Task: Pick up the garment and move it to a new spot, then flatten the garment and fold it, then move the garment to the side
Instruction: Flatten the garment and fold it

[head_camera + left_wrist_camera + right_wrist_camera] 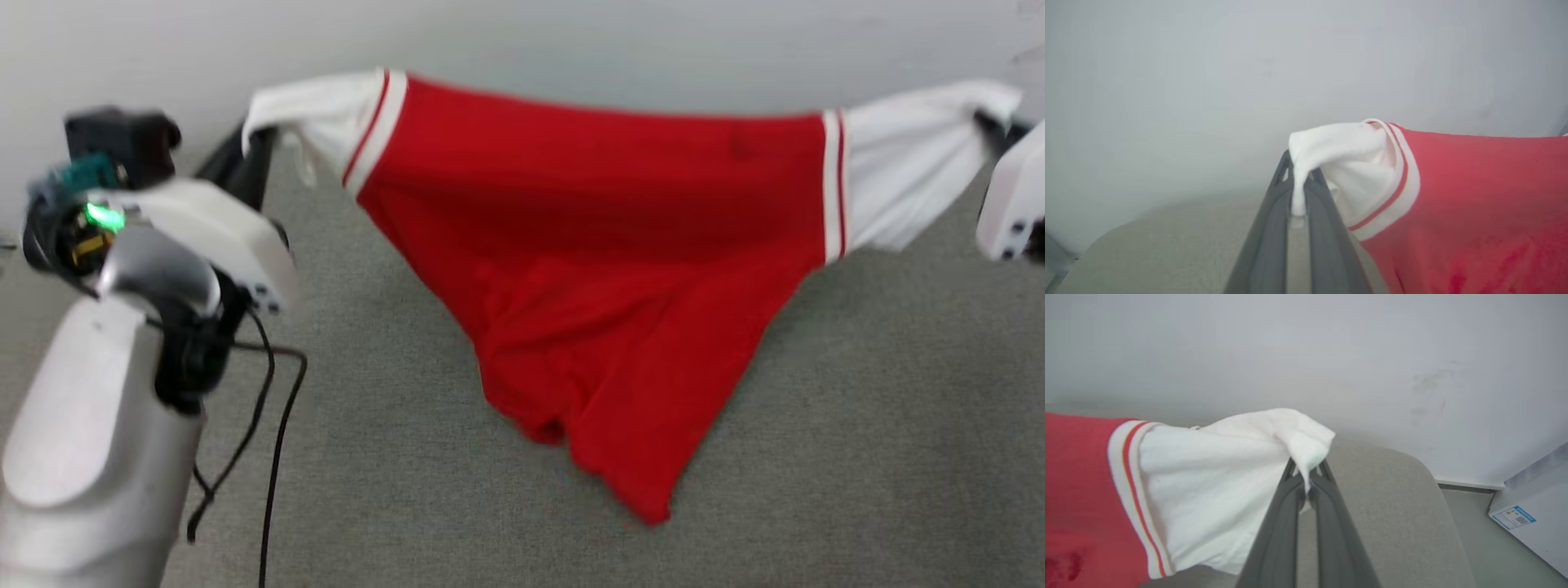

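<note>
1. Red cloth with white sleeves, the garment (604, 245), is held stretched between the two tools above the grey surface (857, 408). Its body sags to a point low in the head view, and whether that point touches the surface cannot be told.
2. The left tool (1299, 165) is clamped on the tip of the sleeve on the robot's left. A strip of white cloth is pinched between its dark fingers (1267, 237).
3. The right tool (1307, 471) is clamped on the bunched end of the other sleeve, with its fingers drawn nearly together around the cloth.
4. Striped trim (833, 188) in red and white is seen where each sleeve joins the red body.
5. A pale wall (571, 33) stands just behind the surface, close to the garment's raised top edge.
6. Black cables (269, 425) hang beside the pale left forearm (82, 441), over the surface's left part and apart from the garment. A green light (102, 216) is lit at the wrist.
7. In the right wrist view a rounded corner of the surface is seen. Beyond it lie the floor (1478, 555) and a pale box (1535, 506) with a blue label, well apart from the garment.
8. The head view is blurred, so fine detail is lost.
</note>
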